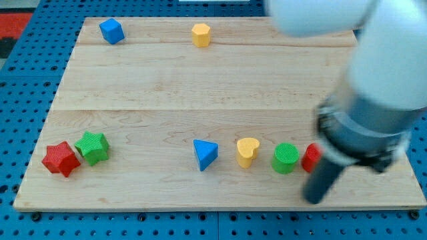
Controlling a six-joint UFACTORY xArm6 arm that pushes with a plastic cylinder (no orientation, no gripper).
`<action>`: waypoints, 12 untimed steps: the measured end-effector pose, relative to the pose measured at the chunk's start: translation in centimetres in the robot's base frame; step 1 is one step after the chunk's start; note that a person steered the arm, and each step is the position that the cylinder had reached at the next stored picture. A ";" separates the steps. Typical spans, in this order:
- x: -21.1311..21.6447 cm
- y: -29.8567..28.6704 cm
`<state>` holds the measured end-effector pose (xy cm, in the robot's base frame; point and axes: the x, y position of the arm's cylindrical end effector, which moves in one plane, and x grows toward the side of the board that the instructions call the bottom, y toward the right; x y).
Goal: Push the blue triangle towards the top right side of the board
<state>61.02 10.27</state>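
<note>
The blue triangle [205, 154] lies on the wooden board [200, 87], low and near the middle. To its right in a row stand a yellow heart [247, 151], a green cylinder [285, 158] and a red block [311, 158], the last partly hidden by the arm. My tip [313, 199] is at the view's lower right, just below the red block and well to the right of the blue triangle.
A blue cube [111, 31] and a yellow hexagonal block [201, 34] sit near the top edge. A red star [61, 159] and a green star [93, 147] touch at the lower left. The arm's body [373, 100] covers the right side.
</note>
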 end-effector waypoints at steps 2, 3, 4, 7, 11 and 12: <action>-4.9 -8.3; -5.0 -11.7; -6.9 -16.7; -21.1 -16.8; -23.9 -20.2; -24.8 -19.9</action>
<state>36.23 -9.62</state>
